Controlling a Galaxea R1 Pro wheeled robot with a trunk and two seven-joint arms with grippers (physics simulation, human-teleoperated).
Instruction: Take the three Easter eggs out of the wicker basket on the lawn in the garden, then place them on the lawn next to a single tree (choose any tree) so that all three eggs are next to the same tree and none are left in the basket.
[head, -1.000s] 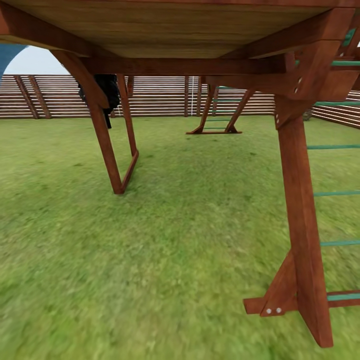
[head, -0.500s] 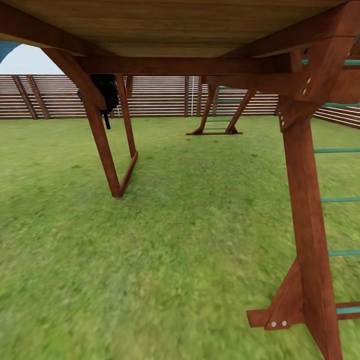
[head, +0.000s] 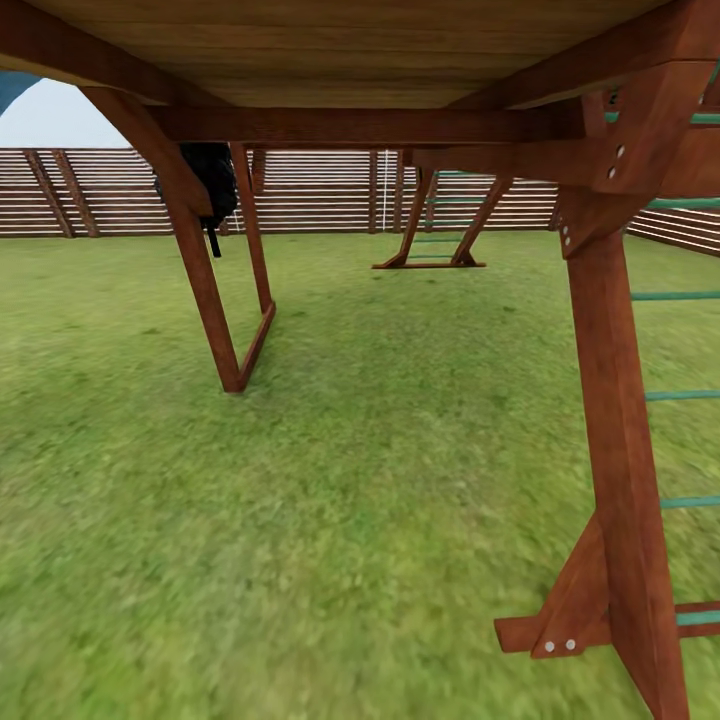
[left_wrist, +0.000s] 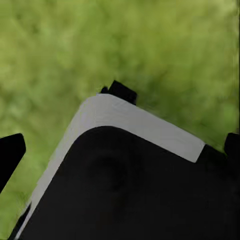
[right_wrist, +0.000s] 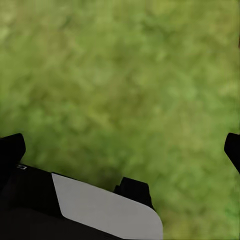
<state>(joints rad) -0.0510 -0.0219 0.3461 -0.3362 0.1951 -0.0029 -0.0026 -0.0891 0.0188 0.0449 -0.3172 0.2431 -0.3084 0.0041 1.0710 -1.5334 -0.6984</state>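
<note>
No writing shows; you face the wide green grass lawn (head: 330, 480) under a reddish-brown wooden playset (head: 610, 400) before a slatted fence (head: 320, 190), both grippers spread empty.

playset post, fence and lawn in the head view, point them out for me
playset post (head: 612, 400), head view, mid shaft of the near right post
fence (head: 310, 195), head view, slats at the far end
lawn (head: 330, 500), head view, bare grass
</note>
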